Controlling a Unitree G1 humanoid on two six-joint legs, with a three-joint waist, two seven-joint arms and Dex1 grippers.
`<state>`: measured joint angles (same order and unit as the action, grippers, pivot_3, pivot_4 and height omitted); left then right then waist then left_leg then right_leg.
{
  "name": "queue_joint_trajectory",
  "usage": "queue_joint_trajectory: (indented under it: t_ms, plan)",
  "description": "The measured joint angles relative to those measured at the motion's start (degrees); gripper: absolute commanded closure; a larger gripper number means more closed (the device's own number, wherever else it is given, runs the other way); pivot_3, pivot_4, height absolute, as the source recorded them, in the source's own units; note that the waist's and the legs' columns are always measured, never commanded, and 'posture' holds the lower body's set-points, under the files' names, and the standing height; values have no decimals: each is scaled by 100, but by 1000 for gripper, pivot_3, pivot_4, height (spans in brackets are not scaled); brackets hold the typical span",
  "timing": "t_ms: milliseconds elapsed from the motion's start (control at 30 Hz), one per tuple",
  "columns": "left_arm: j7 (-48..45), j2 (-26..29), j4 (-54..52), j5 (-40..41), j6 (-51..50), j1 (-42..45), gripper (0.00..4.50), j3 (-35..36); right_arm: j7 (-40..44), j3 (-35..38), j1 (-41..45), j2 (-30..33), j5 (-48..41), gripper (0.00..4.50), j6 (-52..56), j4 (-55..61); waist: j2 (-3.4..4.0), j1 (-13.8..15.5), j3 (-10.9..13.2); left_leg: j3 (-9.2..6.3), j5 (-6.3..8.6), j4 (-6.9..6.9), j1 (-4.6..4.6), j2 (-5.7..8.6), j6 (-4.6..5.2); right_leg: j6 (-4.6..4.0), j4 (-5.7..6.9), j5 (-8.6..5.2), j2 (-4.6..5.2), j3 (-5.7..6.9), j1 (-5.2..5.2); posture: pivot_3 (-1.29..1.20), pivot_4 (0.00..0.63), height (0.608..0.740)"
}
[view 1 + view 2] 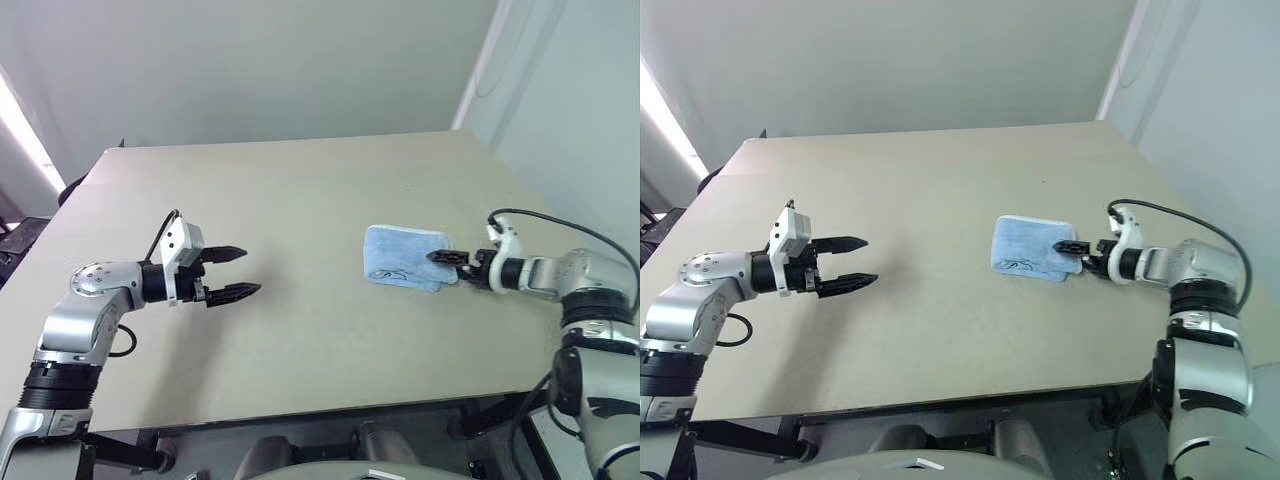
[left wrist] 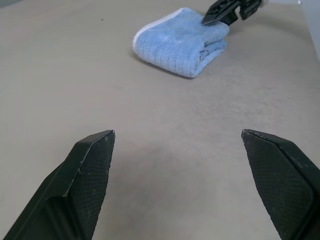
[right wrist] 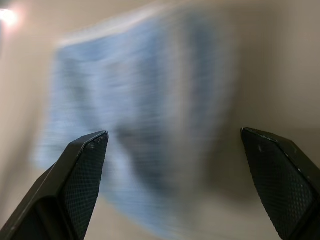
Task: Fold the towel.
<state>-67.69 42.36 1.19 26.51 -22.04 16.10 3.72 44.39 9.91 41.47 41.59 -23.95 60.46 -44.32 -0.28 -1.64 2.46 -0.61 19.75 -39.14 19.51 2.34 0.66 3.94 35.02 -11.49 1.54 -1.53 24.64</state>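
The towel (image 1: 405, 257) is sitting as a compact folded bundle toward the right edge of the table (image 1: 300, 190), so I'm guessing the fold is basically done. My right gripper (image 1: 447, 262) is hovering at its right end, fingers spread, gripping nothing. My left gripper (image 1: 230, 273) is hanging spread wide over bare tabletop, well apart. There's a small dark embroidered mark, but I'm not reading it.
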Motion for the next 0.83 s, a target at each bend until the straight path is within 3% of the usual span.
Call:
queue_joint_trajectory:
  t_ms: [200, 433, 833]
  plan:
    - [43, -5, 11, 30, 3, 4, 192, 13, 682, -279, -295, 137, 279, 33, -1513, 1238, 8, -65, 5, 0, 1, 23, 5, -3, 2, -2, 5, -1, -3, -3, 17, 0, 0, 740]
    - [160, -41, 7, 108, 0, -38, 192, 171, 1128, -151, -943, -325, 291, 33, -3871, 2433, 5, -48, 8, 1, 1, 14, -7, -3, 1, 0, 4, -1, 0, -2, 1, 0, 0, 740]
    - [365, 0, 48, 155, -4, -291, 192, 452, 2132, -678, -277, -429, 575, 33, -4455, 963, 7, -54, 10, 0, 1, 15, -7, -4, 0, -12, 9, 1, 3, -3, 7, 0, 0, 740]
